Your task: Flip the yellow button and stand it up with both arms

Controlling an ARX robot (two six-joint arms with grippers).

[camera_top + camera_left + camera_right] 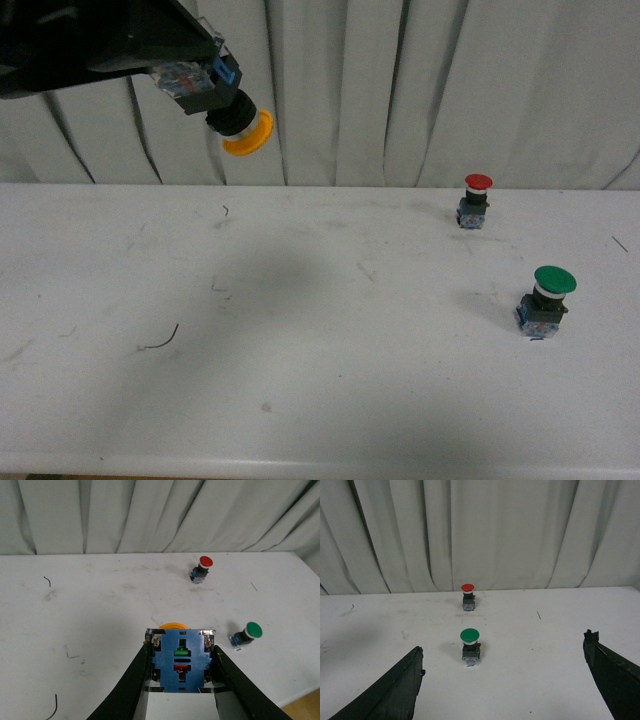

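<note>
The yellow button (233, 118) hangs high above the table's far left, its yellow cap pointing down and to the right. My left gripper (190, 75) is shut on its blue-grey base. In the left wrist view the base's blue underside (181, 661) faces the camera between both fingers (134, 677), with the cap's rim (173, 626) showing beyond it. My right gripper (503, 652) is open and empty over the table, its fingers (395, 687) wide apart. It does not show in the front view.
A red-capped switch (475, 201) stands upright at the back right of the white table (320, 400). A larger green-capped switch (545, 302) stands nearer, at the right, and lies ahead of the right gripper (470, 646). A grey curtain (420, 90) hangs behind.
</note>
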